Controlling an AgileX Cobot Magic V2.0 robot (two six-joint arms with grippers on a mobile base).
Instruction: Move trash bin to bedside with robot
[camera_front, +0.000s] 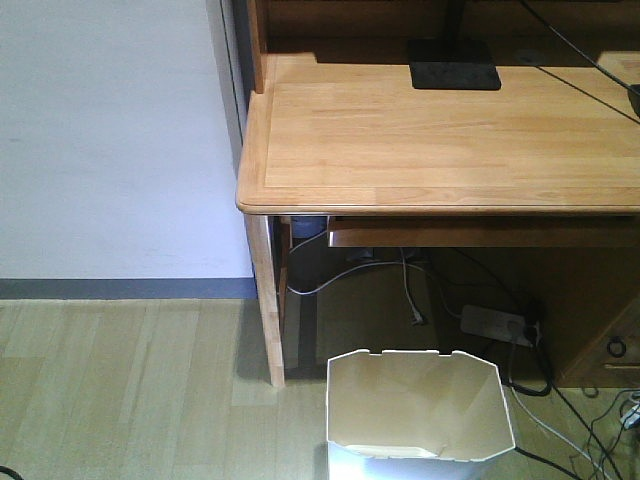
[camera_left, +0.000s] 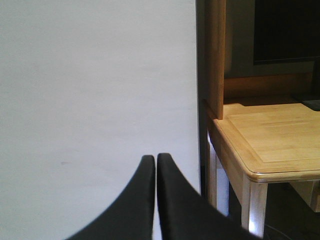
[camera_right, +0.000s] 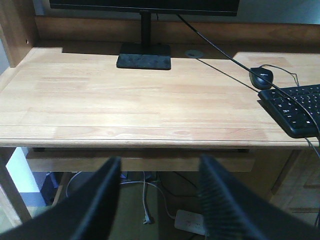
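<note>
Desk (camera_front: 440, 140) | trash bin (camera_front: 418, 405): front view only | left jaws pressed together | right jaws spread

"Where's the trash bin (camera_front: 420, 405)?"

"Upright on the floor (camera_front: 120, 400), just in front of the desk (camera_front: 440, 140), right of its front leg (camera_front: 265, 300) and not touching it."

"What's it like?"

"White, thin-walled, open-topped, with an angular rim. Only its upper part shows."

"And the robot?"

"Left gripper (camera_left: 155, 157) pressed closed, right gripper (camera_right: 160, 162) spread."
</note>
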